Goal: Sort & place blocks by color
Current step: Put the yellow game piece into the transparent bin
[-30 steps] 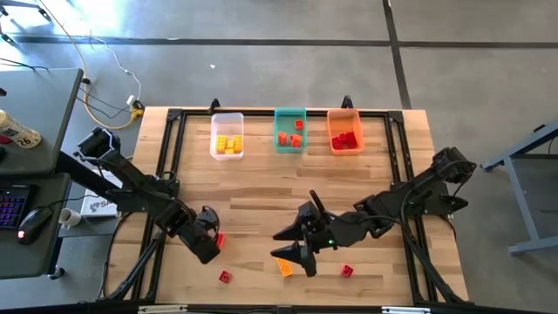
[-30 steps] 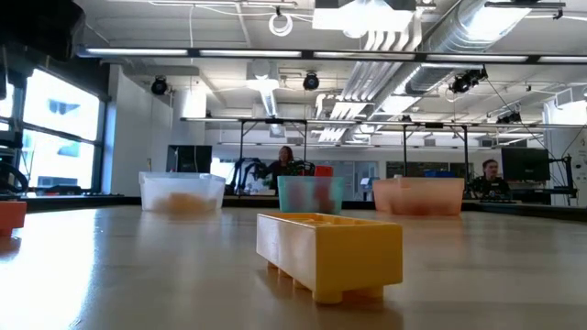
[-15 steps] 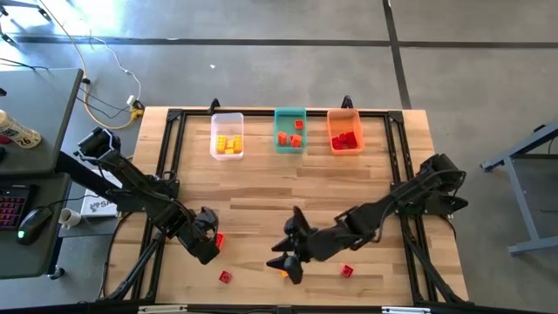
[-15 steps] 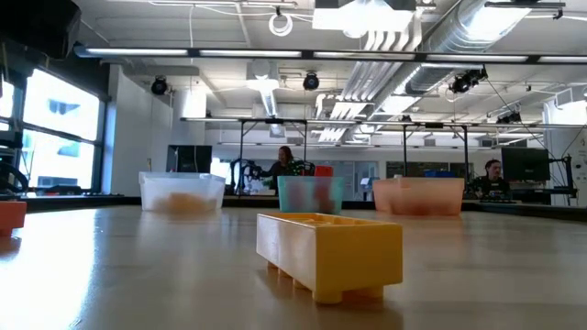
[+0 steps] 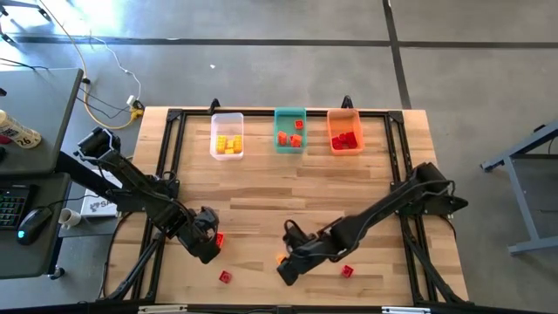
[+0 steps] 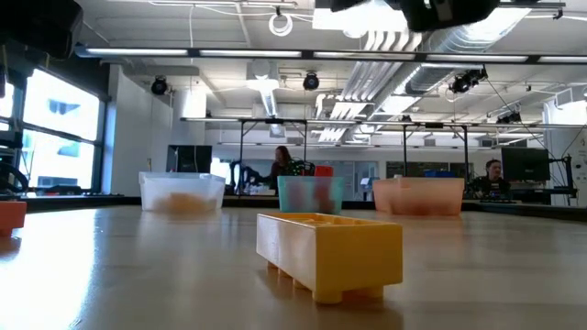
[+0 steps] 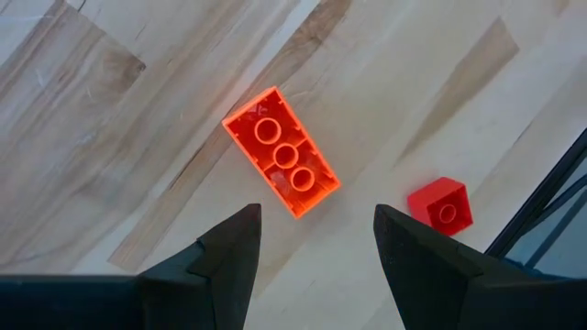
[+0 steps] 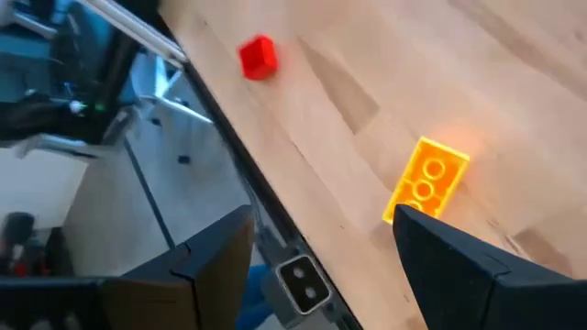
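Observation:
My left gripper (image 5: 206, 242) (image 7: 316, 249) hovers open over the near-left part of the table. An orange-red brick (image 7: 282, 152) (image 5: 219, 239) lies upside down on the wood just ahead of its fingers. My right gripper (image 5: 288, 263) (image 8: 321, 243) is open and still well above the table, near its near edge. A yellow-orange brick (image 8: 426, 179) (image 6: 328, 252) rests upside down on the table just ahead of one of its fingers and is mostly hidden under it from above. In the low view only a dark part of the right gripper (image 6: 440, 11) shows at the top.
Two small red bricks (image 5: 225, 276) (image 5: 347, 271) lie near the near edge; one (image 7: 440, 203) is beside the left gripper. At the far edge stand a clear bin (image 5: 227, 135) with yellow bricks, a teal bin (image 5: 290, 131) and an orange bin (image 5: 344, 131) with red ones.
My right gripper has moved toward the table's near edge and come down over the yellow-orange brick, with the arm stretching out. A dark part of it has entered the top of the low view. The brick has stayed put.

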You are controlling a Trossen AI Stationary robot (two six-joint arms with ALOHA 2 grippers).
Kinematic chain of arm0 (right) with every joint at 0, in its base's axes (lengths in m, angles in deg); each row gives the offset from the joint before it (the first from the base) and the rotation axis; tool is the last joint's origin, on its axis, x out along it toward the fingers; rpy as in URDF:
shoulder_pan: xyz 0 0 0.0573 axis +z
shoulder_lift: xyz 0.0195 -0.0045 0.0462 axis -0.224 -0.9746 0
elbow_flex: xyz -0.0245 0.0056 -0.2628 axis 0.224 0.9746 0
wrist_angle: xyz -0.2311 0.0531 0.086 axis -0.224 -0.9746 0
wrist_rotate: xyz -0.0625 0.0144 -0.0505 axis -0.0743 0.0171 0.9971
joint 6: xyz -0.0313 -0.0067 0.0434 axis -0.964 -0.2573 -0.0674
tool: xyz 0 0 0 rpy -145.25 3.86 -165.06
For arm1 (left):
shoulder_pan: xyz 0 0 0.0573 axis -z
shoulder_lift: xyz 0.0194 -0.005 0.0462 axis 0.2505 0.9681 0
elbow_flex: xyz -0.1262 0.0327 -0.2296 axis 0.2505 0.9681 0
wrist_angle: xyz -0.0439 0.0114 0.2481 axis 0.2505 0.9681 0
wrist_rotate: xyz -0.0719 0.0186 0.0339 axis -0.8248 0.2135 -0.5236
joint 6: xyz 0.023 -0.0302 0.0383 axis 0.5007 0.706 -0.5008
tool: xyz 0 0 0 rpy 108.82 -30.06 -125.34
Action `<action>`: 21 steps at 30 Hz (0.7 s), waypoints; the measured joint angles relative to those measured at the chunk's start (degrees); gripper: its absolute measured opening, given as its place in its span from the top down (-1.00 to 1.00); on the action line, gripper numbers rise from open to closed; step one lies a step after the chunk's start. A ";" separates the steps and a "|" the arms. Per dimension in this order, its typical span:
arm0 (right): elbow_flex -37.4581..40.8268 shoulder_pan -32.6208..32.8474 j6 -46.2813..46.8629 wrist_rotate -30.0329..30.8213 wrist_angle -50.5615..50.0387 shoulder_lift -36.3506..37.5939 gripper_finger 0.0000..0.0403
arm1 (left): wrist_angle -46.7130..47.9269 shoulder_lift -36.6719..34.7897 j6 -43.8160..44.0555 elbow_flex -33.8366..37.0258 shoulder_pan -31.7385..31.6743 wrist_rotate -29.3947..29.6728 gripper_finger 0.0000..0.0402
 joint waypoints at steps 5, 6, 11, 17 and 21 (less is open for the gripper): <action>0.00 0.00 2.99 -2.47 0.16 -2.52 -0.23 | -0.01 0.00 0.29 0.00 0.00 0.45 0.01; 0.00 0.00 3.60 -3.01 0.08 -3.01 -0.23 | -0.01 0.00 0.31 0.00 0.00 0.45 0.01; 0.00 0.00 6.04 -3.64 0.29 -5.47 -0.23 | -0.01 0.00 0.48 0.00 0.00 0.44 0.01; 0.00 -0.03 7.48 -3.54 0.50 -7.35 -0.23 | -0.01 0.00 0.45 0.00 0.00 0.43 0.01; 0.00 -0.07 8.98 -2.75 0.51 -8.30 -0.23 | -0.01 0.00 0.45 0.00 0.00 0.46 0.01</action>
